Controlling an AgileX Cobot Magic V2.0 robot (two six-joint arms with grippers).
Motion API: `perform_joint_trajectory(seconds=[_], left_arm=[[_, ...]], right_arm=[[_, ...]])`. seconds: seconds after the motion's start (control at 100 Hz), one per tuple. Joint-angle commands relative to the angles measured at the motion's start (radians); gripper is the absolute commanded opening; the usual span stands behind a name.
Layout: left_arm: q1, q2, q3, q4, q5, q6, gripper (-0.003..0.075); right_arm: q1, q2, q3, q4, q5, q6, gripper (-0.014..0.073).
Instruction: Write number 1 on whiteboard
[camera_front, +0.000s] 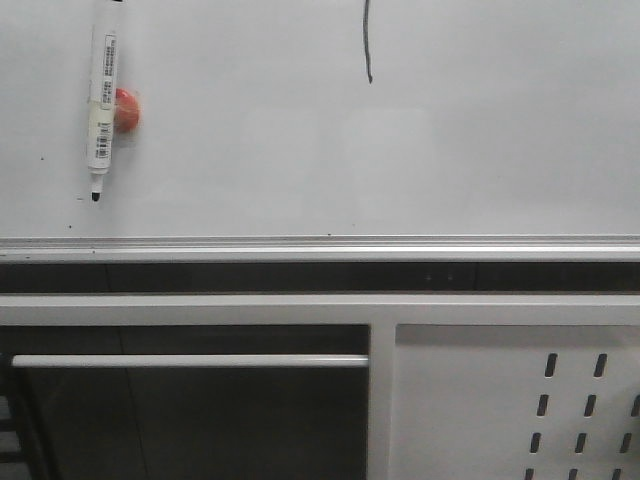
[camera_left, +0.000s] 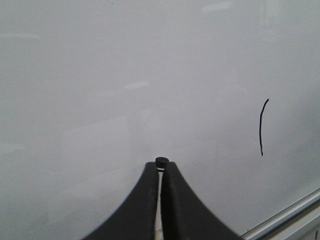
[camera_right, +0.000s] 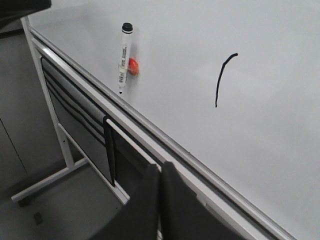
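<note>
The whiteboard (camera_front: 400, 150) fills the upper front view. The number 1 (camera_front: 368, 50) is a thin dark stroke near its top, cut off by the frame edge; it shows whole in the left wrist view (camera_left: 261, 127) and the right wrist view (camera_right: 221, 80). A white marker (camera_front: 101, 100) hangs tip down on the board, left of the stroke, beside a red magnet (camera_front: 127, 110). No gripper is around it in the right wrist view (camera_right: 123, 55). My left gripper (camera_left: 160, 165) is shut and faces the board; the marker's black end (camera_left: 160, 161) shows just past its tips. My right gripper (camera_right: 160, 165) is shut and empty, below the board's rail.
A silver rail (camera_front: 320, 245) runs along the board's bottom edge. Below it are a dark gap, a white horizontal bar (camera_front: 190, 361) and a white slotted metal panel (camera_front: 500, 400). The board's white stand leg (camera_right: 45, 100) and grey floor show in the right wrist view.
</note>
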Motion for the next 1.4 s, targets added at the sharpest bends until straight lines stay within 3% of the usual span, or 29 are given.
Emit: perform_joint_trajectory(seconds=[0.0,0.21,0.5,0.66,0.77,0.96,1.39], left_arm=[[0.045,-0.087,-0.052,-0.109,0.071,0.086,-0.0018],[0.257,-0.326,-0.052,-0.076,0.326,0.089,-0.0018],[0.653,-0.574,-0.052,-0.076,0.645,0.027,-0.0018],[0.799,-0.682,-0.015,-0.127,0.7,0.027,-0.0018],[0.819,-0.674,0.027,-0.207,0.717,0.029,-0.0018],[0.817,-0.678,0.091,-0.275,0.618,0.034,-0.0018],[0.817,-0.678,0.118,-0.289,0.621,0.034,-0.0018]], right_arm=[[-0.004,0.002,-0.025,0.005,-0.058,0.001,-0.0061],[-0.004,0.002,-0.025,0.005,-0.058,0.001,-0.0061],[-0.004,0.002,-0.025,-0.013,-0.076,-0.001,-0.0061],[-0.004,0.002,-0.025,-0.013,-0.078,-0.001,-0.0061],[-0.004,0.0,-0.024,-0.014,-0.089,-0.001,-0.0061],[-0.004,-0.002,-0.019,-0.021,-0.085,-0.001,-0.0061],[-0.004,-0.002,-0.003,-0.021,-0.14,-0.001,-0.0061]])
